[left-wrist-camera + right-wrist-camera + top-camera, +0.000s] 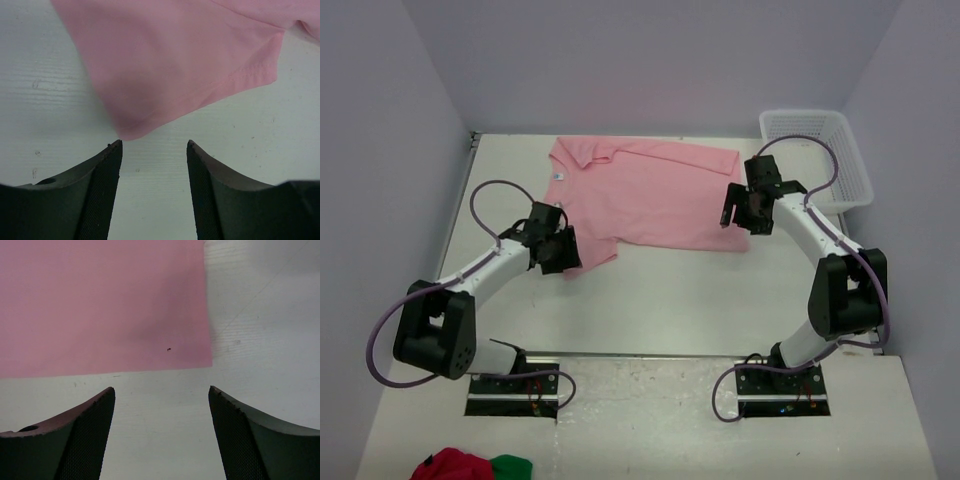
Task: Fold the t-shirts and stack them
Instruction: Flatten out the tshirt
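A light pink t-shirt (640, 195) lies partly folded on the white table, its collar and small white label (557, 175) at the far left. My left gripper (557, 255) is open and empty over the shirt's near-left sleeve corner; in the left wrist view the sleeve (175, 60) ends just ahead of my gripper (154, 145). My right gripper (738, 222) is open and empty at the shirt's near-right corner; in the right wrist view the pink cloth (100, 305) lies just beyond my gripper (161, 390).
A white plastic basket (817, 155) stands at the far right of the table. Red and green cloth (470, 466) lies at the bottom left in front of the arm bases. Grey walls close in the table (660, 300) on three sides.
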`<state>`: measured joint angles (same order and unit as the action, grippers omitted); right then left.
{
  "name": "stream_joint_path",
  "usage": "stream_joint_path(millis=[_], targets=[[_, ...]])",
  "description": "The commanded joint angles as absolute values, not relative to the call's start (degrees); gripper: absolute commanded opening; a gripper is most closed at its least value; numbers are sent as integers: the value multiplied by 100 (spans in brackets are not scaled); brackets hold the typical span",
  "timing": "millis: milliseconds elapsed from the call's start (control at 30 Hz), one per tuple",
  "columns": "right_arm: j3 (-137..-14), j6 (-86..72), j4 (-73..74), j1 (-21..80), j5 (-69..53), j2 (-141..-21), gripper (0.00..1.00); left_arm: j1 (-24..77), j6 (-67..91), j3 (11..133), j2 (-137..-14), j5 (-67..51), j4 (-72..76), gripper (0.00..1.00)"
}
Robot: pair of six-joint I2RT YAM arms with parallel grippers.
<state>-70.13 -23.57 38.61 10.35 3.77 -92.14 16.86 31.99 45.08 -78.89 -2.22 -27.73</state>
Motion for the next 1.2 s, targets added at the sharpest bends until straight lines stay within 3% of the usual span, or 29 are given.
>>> stream_joint_path(millis=[0,567,867,967,1167], targets=[[-6987,-2391,3735,1020,369,-8956,76,1600,3296,4447,-7972,-27,-2654,56],[-6970,-2391,3700,1002,395,-8895,76,1336,3243,4386,-8569,-386,-2303,54],[-6970,-2408,3700,976,396,-8859,76,1336,3243,4298,-8912,-580,-2048,46],[-6961,-2417,3700,967,448,-8903,76,1336,3199,4280,-8965,-615,-2039,39],[-6996,-2469,3726,914,457,-8973,76,1336,3217,4254,-8824,-615,-2083,2]])
